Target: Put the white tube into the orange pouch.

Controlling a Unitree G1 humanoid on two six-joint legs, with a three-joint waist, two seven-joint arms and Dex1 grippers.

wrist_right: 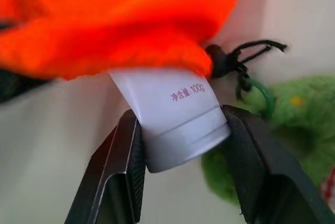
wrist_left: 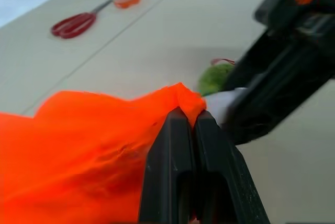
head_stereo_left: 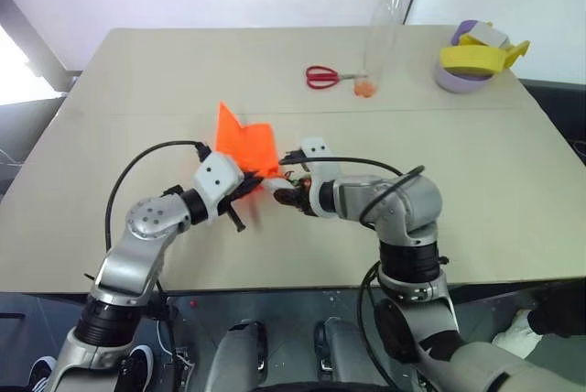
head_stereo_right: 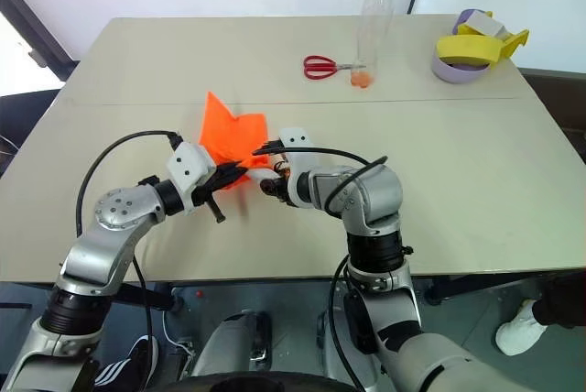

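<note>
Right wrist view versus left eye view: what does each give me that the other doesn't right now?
Right wrist view alone: the white tube gripped cap-end between the right gripper fingers, its far end under the rim of the orange pouch, with the dark cord and a green fuzzy thing beside it.

Left eye view alone: the left gripper holding the pouch up off the table, plus red scissors, a clear bottle and a yellow tape dispenser at the far side.

Both: the orange pouch and the right gripper at its opening.
</note>
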